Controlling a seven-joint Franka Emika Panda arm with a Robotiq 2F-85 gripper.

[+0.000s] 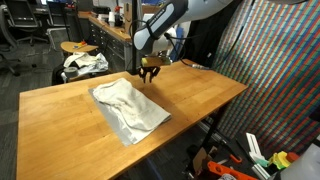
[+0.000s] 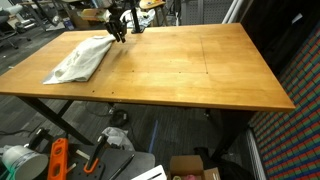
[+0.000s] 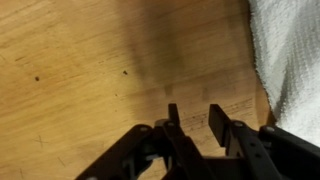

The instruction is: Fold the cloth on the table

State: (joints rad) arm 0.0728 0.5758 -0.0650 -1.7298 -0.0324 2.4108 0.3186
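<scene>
Risk note: end effector [image 3: 194,115] off the cloth [image 3: 295,60] edge.
You are hovering it over bare desk [image 3: 80,70], jaws narrowly apart and holding nothing; the cloth is lying rumpled just beside it. Descending here, you are risking a pinch on wood, and so narrow a gap could shove the hem or catch one layer only.

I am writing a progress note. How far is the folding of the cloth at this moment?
Done, it seems: the cloth lies on the table with one part laid over the rest, though wrinkled. In hand: nothing; the gripper hangs by the cloth's edge, jaws apart and empty. Left: perhaps another fold and some smoothing; the pictures do not settle that.
</scene>
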